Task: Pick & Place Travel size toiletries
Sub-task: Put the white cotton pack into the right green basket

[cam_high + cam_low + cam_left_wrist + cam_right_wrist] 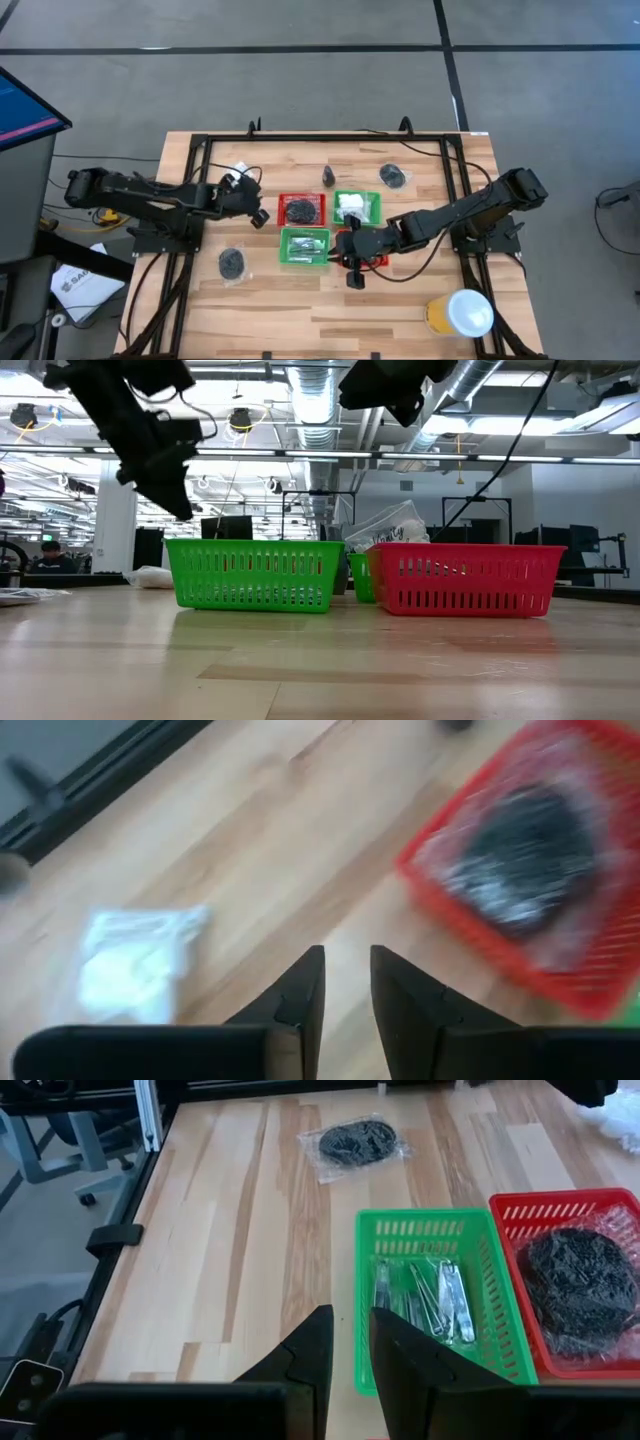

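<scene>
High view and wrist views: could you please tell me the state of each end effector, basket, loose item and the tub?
Left end effector: narrowly open, empty.
Right end effector: narrowly open, empty.
Red basket: holds a black coiled piece.
Near green basket: holds silver tubes.
Far green basket: holds a white packet.
Loose white packet: on the table, outside the baskets.
Loose black coil: on the table.
Yellow tub: lid on.

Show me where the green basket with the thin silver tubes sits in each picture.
High view: green basket, mid-table, just below a red one in the picture.
Low view: left of centre.
Right wrist view: centre, past the fingers.
Left wrist view: not clearly in it.
Shared landmark: the neighbouring red basket holding a black coiled piece.
</scene>
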### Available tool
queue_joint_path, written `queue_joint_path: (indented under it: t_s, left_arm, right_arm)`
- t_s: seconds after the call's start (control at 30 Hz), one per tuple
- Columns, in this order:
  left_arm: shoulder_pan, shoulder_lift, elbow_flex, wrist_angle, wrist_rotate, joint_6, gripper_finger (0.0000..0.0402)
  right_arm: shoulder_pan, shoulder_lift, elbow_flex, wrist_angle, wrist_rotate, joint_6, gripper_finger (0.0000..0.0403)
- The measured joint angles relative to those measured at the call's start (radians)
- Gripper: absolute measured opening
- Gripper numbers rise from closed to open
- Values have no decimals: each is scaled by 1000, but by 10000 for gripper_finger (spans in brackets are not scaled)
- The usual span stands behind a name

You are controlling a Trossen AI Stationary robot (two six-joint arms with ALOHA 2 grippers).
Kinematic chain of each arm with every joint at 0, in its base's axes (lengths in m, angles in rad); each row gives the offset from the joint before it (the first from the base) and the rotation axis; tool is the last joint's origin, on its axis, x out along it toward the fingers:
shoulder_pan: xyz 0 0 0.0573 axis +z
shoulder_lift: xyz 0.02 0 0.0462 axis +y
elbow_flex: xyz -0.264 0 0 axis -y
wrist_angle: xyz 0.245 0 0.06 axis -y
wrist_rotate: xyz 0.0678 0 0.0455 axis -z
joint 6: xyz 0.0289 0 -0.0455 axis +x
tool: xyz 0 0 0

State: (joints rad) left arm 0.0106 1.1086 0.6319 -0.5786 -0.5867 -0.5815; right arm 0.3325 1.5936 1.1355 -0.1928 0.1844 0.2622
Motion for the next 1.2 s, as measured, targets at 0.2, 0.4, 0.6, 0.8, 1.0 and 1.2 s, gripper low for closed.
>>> queue_joint_path:
  t_s: [0.2, 0.4, 0.6, 0.8, 1.0, 1.2]
  left_arm:
    - [96, 15, 0, -57, 3, -1, 76]
    - [174, 22, -3, -68, 3, 29, 76]
    - [234, 22, -54, -67, 9, 31, 98]
    - [307, 22, -99, -68, 17, 29, 156]
    - [345, 22, -109, -53, 21, 27, 208]
    - [365, 22, -109, -47, 23, 25, 238]
  right_arm:
    - [0, 0, 0, 3, 0, -3, 61]
    - [0, 0, 0, 7, 0, -3, 61]
    - [0, 0, 0, 7, 0, -3, 61]
    - [0, 0, 0, 11, 0, -7, 61]
    - [0, 0, 0, 22, 0, -7, 61]
    - [0, 0, 0, 24, 0, -7, 61]
